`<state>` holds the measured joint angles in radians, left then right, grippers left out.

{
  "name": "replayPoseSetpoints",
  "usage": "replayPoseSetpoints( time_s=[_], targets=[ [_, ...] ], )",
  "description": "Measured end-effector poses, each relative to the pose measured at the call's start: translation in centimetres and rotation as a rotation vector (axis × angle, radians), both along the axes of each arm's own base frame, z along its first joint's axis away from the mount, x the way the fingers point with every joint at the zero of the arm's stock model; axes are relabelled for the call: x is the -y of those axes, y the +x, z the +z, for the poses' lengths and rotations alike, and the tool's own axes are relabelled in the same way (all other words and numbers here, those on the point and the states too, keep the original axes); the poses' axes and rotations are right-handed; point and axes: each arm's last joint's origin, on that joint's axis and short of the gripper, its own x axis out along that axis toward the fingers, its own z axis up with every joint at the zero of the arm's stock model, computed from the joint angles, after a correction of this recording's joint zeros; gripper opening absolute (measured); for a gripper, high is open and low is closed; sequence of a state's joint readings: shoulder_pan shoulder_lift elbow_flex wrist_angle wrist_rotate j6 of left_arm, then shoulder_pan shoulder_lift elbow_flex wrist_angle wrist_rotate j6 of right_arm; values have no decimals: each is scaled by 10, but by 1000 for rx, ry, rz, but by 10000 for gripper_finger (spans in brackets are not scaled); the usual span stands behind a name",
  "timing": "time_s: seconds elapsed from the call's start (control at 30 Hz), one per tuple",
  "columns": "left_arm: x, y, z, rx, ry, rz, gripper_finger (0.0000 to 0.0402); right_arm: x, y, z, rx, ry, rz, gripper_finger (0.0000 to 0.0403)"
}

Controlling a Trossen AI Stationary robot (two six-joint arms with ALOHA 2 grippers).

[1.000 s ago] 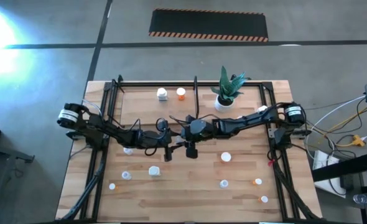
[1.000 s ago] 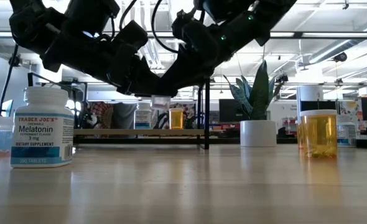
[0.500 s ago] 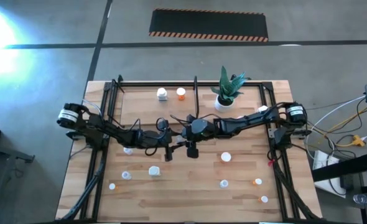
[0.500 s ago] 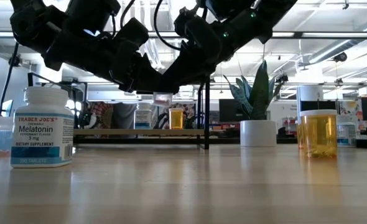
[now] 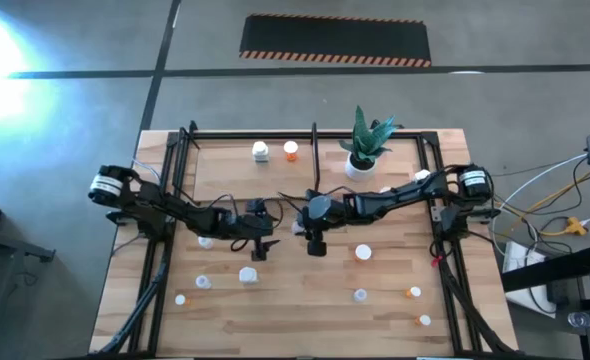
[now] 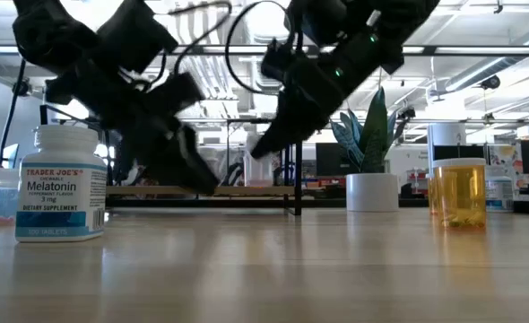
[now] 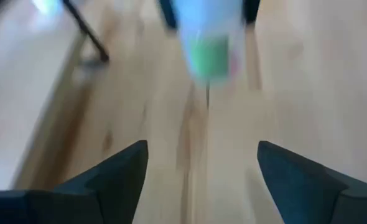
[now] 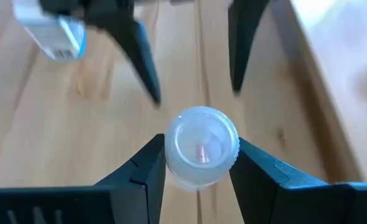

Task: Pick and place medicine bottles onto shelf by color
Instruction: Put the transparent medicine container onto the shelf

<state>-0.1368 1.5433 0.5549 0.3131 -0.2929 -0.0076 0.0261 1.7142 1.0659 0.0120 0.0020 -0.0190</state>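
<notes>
My right gripper (image 8: 199, 144) hangs over the middle of the table (image 5: 305, 300), shut on a small white medicine bottle (image 8: 201, 149). In the left wrist view the same bottle (image 7: 209, 37) shows blurred, with a green label. My left gripper (image 7: 202, 152) stands open just to the table's left of the bottle and lower, its two fingers (image 8: 137, 56) apart and touching nothing. The shelf (image 5: 225, 160) lies at the far side. A white bottle (image 5: 261, 152) and an orange one (image 5: 291, 150) stand on it. My right gripper pinches the bottle between its two fingers, on opposite sides just below the cap (image 8: 171, 158). The fingers slant downward from the table's right. The bottle is lifted clear of the table, with its cap end (image 8: 202, 134) turned toward the wrist.
Several small bottles stand scattered on the near half of the table, among them a Melatonin bottle (image 6: 60, 184) and an orange one (image 6: 459, 191). A potted plant (image 5: 363, 150) stands at the shelf's right end. An upright black bar (image 5: 315, 150) stands at the shelf's right end.
Both grippers met at the bottle above the table a second ago. My left gripper has opened and let go. It has tipped downward and drawn back toward the table's left. My right gripper keeps the bottle and has sunk a little.
</notes>
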Motion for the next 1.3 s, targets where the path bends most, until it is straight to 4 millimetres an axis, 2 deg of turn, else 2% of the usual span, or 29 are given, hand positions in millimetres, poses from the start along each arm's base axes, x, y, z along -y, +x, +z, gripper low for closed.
replayPoseSetpoints(
  time_s=[0.27, 0.4, 0.6, 0.77, 0.83, 0.93, 1.03, 1.3],
  targets=[
    [-1, -6, 16, 25, -14, 8, 293, -2, 12, -33, 19, 13, 7, 137],
    [-1, -9, 28, 66, -20, 7, 293, -3, 18, -41, 53, 14, 7, 137],
    [-1, -12, 37, 109, -30, 0, 293, -3, 21, -42, 59, 4, 15, 153],
    [0, -9, 34, 108, -48, -21, 293, -3, 21, -37, 59, -26, 42, 201],
    [1, -7, 32, 119, -70, -30, 293, -3, 18, -28, 65, -53, 61, 223],
    [3, -1, 29, 155, -106, -59, 293, -3, 11, -9, 60, -72, 73, 247],
    [5, 7, 24, 191, -126, -82, 293, -3, -4, 12, 59, -69, 70, 254],
    [6, 18, 6, 183, -114, -65, 292, -12, -72, 39, 116, 8, 37, 231]
  ],
)
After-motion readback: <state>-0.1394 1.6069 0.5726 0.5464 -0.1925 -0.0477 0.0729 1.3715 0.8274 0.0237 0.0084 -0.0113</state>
